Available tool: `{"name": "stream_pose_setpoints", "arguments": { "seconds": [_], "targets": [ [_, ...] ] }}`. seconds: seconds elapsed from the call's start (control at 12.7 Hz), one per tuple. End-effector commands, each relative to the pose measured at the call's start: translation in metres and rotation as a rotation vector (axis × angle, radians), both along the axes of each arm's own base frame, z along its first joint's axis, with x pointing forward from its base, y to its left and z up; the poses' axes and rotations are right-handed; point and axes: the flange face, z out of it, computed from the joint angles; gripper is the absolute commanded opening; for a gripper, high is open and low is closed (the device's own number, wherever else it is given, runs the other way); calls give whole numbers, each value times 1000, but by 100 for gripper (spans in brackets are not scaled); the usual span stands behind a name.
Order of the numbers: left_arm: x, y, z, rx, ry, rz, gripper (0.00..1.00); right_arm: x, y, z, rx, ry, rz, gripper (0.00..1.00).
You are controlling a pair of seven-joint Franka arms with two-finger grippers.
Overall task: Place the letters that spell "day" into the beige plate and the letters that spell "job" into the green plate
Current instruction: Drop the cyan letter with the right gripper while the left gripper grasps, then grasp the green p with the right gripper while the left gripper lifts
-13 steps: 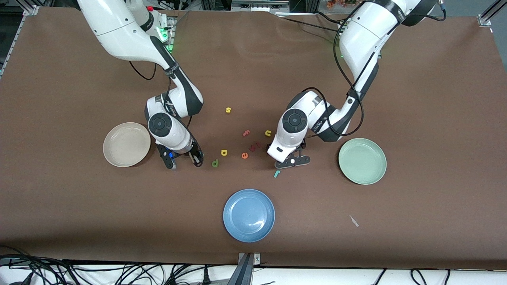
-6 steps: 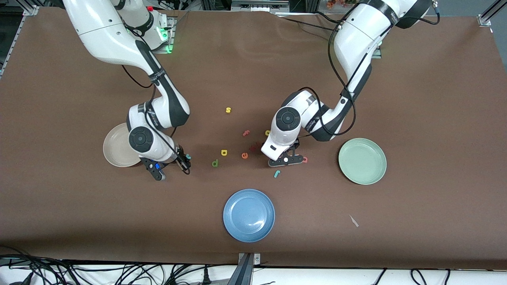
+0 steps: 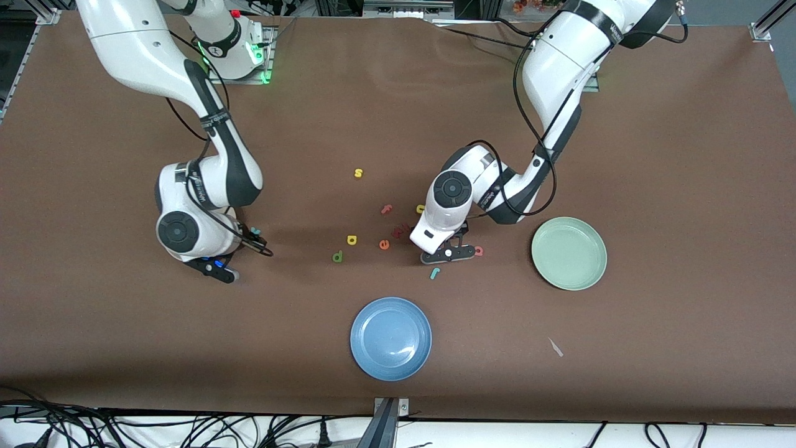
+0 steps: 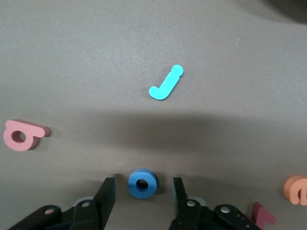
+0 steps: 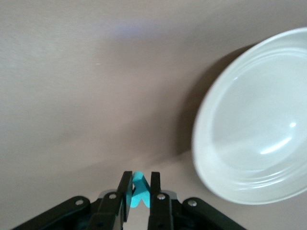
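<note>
Table (image 3: 653, 186) under brown cloth fills the room's middle, with both arms reaching down onto it from twelve o'clock.

The right arm folds steeply, and its wrist covers the beige plate in the front view. Only the right wrist view shows that plate (image 5: 249, 124), empty. The right gripper (image 5: 139, 184) hangs over bare cloth just beside the plate's rim. Its fingers are clenched on the teal y (image 5: 139, 192), which from the front is only a teal speck (image 3: 254, 231).

The left arm bends at the elbow and sets the left gripper (image 4: 143, 184) low over the letters. The front view hides what lies under it. The left wrist view shows the blue o (image 4: 142, 183) flat on the cloth between the fingers (image 4: 108, 194). They are half spread, with a sliver of gap either side, gripping nothing.

The green plate (image 3: 541, 239) sits empty at three o'clock from that gripper. The blue plate (image 3: 391, 338) sits at seven o'clock, nearer the front camera.

The j (image 3: 435, 272) lies at six o'clock from the gripper, and the b (image 3: 477, 251) just beside it at three. At nine o'clock come the orange e (image 3: 384, 244), then the a (image 3: 352, 239) and the d (image 3: 337, 256). The f (image 3: 387, 209) and s (image 3: 358, 173) lie toward eleven.
</note>
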Motion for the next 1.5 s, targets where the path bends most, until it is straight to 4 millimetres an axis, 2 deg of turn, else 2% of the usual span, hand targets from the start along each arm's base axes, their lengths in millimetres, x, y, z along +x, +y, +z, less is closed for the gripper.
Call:
{"name": "stream_pose_setpoints", "arguments": {
  "seconds": [0.0,0.08,0.16,0.32,0.39,0.47,0.55,0.71,0.79,1.02,1.18,1.34,1.42],
  "targets": [
    [4,-3,-3,35,-41,-30,51,-11,-48,11,-1,30,110,0],
    [3,-2,-8,43,-38,-36,51,-14,-65,11,7,41,153,0],
    [3,-2,-8,43,-38,-36,46,-14,-87,12,3,47,171,0],
    [3,-1,-9,42,-35,-32,26,-17,-118,0,12,94,193,0],
    [2,-2,-14,43,-29,-33,18,-17,-132,-6,16,102,173,5],
    [2,-1,-16,42,-24,-28,8,-15,-133,-8,17,100,153,65],
    [2,-1,-15,36,-21,-21,0,-13,-133,-6,19,95,156,99],
    [9,5,-7,33,-27,-8,0,-8,-124,1,15,77,141,100],
    [12,6,4,32,-39,-10,0,-4,-115,8,10,62,90,100],
    [22,22,40,65,-44,-5,0,5,-71,25,15,48,-8,100],
    [33,45,67,93,-36,-32,0,9,-41,29,50,23,-4,100],
    [47,81,87,110,3,-155,0,11,6,37,93,-29,45,100],
    [50,94,90,123,28,-205,0,10,30,38,101,-60,59,100]
  ]
}}
